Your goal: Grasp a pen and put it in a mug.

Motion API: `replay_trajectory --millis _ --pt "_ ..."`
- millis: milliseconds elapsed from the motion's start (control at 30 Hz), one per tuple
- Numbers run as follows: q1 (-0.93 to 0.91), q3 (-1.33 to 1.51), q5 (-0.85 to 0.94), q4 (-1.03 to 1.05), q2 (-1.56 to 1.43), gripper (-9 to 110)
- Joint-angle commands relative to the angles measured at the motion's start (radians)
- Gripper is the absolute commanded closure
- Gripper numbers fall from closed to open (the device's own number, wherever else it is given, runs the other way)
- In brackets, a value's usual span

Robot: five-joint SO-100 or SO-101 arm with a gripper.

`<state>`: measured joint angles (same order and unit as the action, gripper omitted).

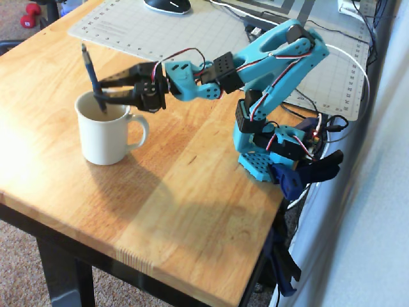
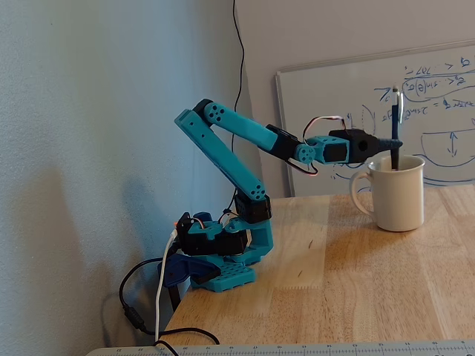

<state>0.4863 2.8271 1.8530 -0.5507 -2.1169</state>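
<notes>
The cream-white mug [image 1: 102, 137] stands on the wooden table, handle to the right in the overhead view. The dark blue pen [image 1: 88, 64] stands nearly upright with its lower end inside the mug and its clip end up, also clear in the fixed view as the pen [image 2: 394, 122] above the mug [image 2: 401, 196]. My gripper [image 1: 100, 89] hovers over the mug's rim with its two black fingers spread apart, the pen passing between them. In the fixed view the gripper [image 2: 386, 144] reaches in level from the left.
A grey cutting mat [image 1: 192, 32] and a computer mouse [image 1: 167, 5] lie at the back of the table. The arm's base [image 1: 268, 153] is clamped at the right edge. A whiteboard [image 2: 445, 89] leans behind the mug.
</notes>
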Motion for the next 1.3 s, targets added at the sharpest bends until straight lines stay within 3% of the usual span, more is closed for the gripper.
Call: replay_trajectory --millis 0,600,733,867,1067,1267 --pt "0.023 -0.005 0.014 -0.034 0.014 101" --pt "-0.031 -0.003 -0.049 -0.032 -0.132 92" --pt "-0.071 0.000 -0.262 -0.031 -0.187 92" --pt "-0.103 0.003 -0.600 0.041 -0.276 92" --pt "-0.181 -0.015 -1.066 0.356 -0.474 92" --pt "-0.245 -0.008 -1.259 0.719 -0.686 97"
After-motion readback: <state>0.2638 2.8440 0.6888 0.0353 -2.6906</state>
